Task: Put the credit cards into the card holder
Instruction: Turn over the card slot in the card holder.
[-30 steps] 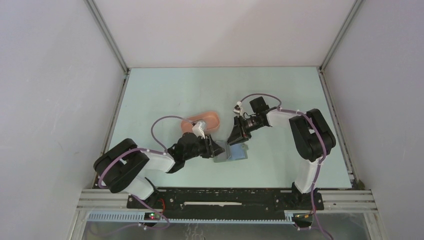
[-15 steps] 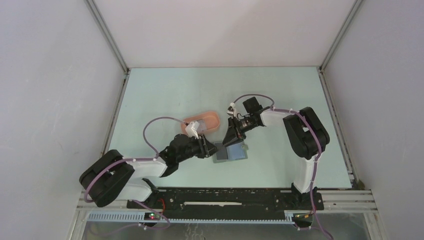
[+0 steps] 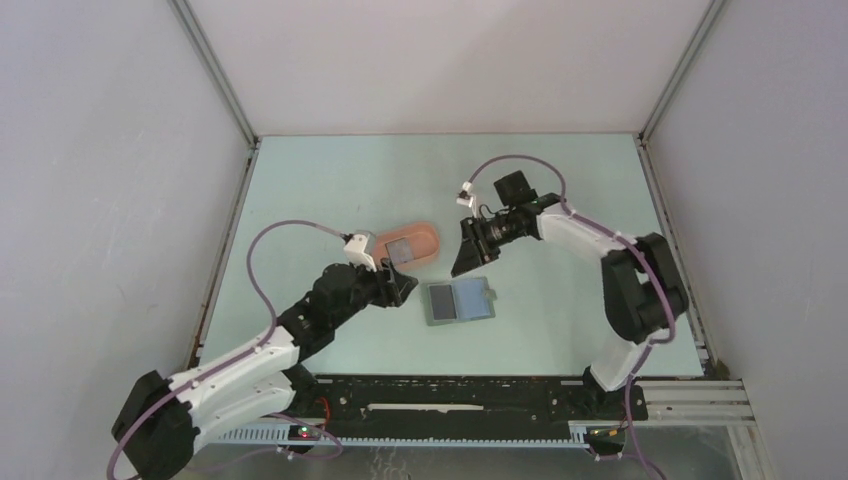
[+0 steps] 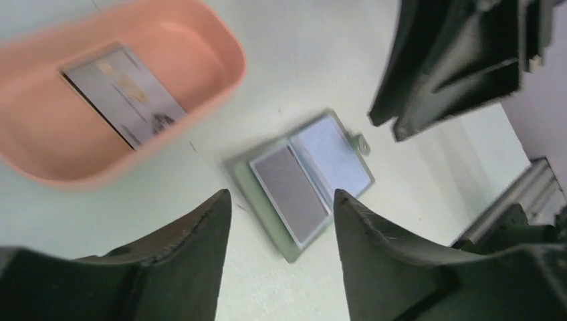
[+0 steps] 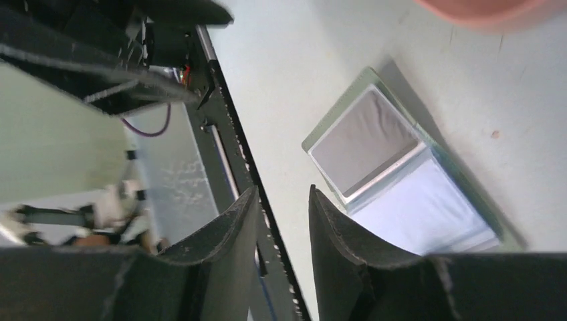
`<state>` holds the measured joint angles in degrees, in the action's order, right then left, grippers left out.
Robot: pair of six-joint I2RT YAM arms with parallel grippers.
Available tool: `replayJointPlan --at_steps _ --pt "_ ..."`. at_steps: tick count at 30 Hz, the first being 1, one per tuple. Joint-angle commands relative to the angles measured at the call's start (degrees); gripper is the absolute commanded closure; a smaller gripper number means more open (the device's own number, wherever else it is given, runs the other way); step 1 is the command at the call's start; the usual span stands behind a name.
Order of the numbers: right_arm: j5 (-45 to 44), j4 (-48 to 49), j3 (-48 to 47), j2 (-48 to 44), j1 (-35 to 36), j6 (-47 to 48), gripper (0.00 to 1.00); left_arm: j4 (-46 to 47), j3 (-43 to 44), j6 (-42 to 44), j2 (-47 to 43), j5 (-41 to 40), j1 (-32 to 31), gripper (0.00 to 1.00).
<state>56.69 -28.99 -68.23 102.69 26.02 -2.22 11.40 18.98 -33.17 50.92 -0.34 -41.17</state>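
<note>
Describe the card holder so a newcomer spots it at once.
On the pale green table, find the pink oblong tray. Just nearer the robot, to its right, lies the card holder: a flat grey-green case, opened out, one half grey, one bluish, squared, not rounded.

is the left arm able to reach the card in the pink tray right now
Likely yes: the left arm has its jaws open and empty right beside the pink tray, and the card lies uncovered inside, nothing between.

The card holder (image 3: 459, 301) lies open on the table (image 3: 560, 200), a card (image 3: 441, 301) in its left half. Farther off to the left, the tray (image 3: 432, 233) holds another card (image 3: 402, 247).
</note>
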Motion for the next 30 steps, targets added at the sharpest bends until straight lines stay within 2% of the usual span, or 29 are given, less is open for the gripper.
replayJointPlan --at_steps 1,6,8,13,19,22,25,27,30 --pt "-3.16 -6.90 -3.93 -9.92 0.07 15.49 0.57 -8.72 7.02 9.36 -6.28 -10.58 0.62 0.32" --pt "-6.31 -10.67 -7.45 -16.17 0.77 24.78 0.55 -10.57 9.47 11.70 -7.58 -13.71 2.23 0.10" --pt "-7.46 -10.53 -9.25 -17.76 1.12 26.17 0.54 -10.61 9.98 12.00 -7.39 -13.08 3.24 0.06" --pt "-7.42 -11.55 -17.35 -17.51 1.41 26.30 0.51 -9.11 10.47 9.88 -5.95 -8.04 6.53 0.05" --pt "-5.87 -11.67 -23.85 -10.47 2.06 20.72 0.51 -7.97 11.79 8.07 -2.18 -5.60 9.26 0.07" --pt "-7.61 -12.75 -26.53 -6.60 3.85 18.73 0.51 -7.97 12.04 8.20 -1.86 -7.08 9.82 0.08" --pt "-11.32 -11.89 -28.02 -3.38 5.61 15.69 0.51 -9.11 11.33 9.34 -2.94 -13.61 10.00 0.10" --pt "-14.94 -11.38 -28.90 -1.36 6.94 14.31 0.52 -9.32 10.13 9.94 -4.08 -17.56 10.67 0.11" --pt "-22.10 -10.69 -30.46 1.79 9.27 11.74 0.53 -8.10 8.78 9.65 -4.23 -18.17 12.66 0.14"
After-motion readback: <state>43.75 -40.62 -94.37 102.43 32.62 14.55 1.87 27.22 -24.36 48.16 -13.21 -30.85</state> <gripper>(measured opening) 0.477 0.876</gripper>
